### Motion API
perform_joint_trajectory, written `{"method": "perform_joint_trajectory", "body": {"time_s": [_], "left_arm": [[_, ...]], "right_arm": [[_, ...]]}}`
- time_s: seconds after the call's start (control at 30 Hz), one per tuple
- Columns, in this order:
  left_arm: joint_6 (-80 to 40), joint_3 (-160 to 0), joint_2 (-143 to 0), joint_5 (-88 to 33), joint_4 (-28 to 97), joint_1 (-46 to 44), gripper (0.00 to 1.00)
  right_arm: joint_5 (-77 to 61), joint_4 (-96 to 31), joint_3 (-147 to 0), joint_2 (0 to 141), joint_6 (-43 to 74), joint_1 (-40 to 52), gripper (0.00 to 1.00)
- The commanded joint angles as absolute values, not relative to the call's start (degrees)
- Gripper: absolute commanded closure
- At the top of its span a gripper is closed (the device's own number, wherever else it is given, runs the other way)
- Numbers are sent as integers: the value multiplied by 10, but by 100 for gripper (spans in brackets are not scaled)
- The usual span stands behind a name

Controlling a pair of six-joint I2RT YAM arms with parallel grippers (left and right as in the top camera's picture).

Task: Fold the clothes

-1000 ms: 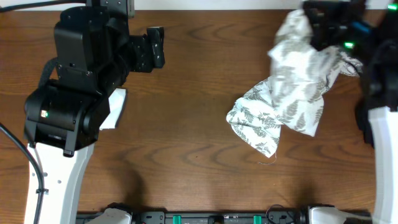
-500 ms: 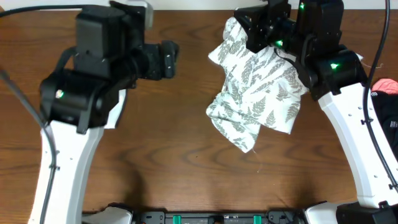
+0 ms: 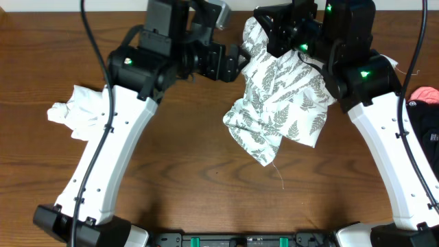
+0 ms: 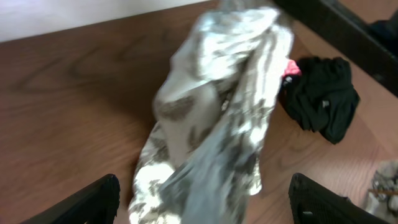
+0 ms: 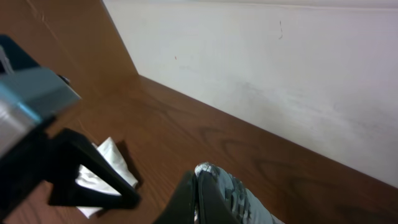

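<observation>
The fern cloth (image 3: 281,103) is soft and cream with a leaf print. It hangs in crumpled folds from the right gripper (image 3: 271,38), which pinches its top, and its lower end bunches on the wooden table (image 3: 185,158), right of centre. The left gripper (image 3: 239,62) gapes wide and empty just beside its upper edge. A white cloth (image 3: 79,113) lies wadded at left, a black cloth (image 4: 323,99) heaped far right. A second ago the fern cloth hung further right; the left arm has since reached across, uncovering the white cloth

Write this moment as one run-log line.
right gripper: shut on fern-print garment | left gripper: open, near it | white garment: on table
</observation>
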State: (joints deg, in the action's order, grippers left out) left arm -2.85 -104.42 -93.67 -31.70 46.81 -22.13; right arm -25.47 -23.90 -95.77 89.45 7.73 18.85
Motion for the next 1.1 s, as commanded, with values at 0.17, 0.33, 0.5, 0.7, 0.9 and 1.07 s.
{"method": "perform_joint_trajectory", "body": {"time_s": [0.17, 0.33, 0.5, 0.7, 0.9, 1.07], "left_arm": [[26, -1043, -952, -341, 455, -250, 17], [31, -1043, -952, -338, 449, -251, 58], [47, -1043, -952, -338, 442, -251, 94], [47, -1049, -926, -317, 445, -251, 94], [33, -1053, -841, -286, 444, -246, 94], [23, -1056, -773, -243, 436, -245, 94]], "right_arm": [[-275, -226, -964, 886, 93, 196, 99], [-282, -226, -964, 881, 94, 196, 99], [-283, -232, -964, 871, 93, 196, 99], [-206, -276, -964, 867, 69, 190, 94], [-75, -356, -963, 868, 42, 154, 99], [-88, -445, -963, 870, 39, 128, 98]]}}
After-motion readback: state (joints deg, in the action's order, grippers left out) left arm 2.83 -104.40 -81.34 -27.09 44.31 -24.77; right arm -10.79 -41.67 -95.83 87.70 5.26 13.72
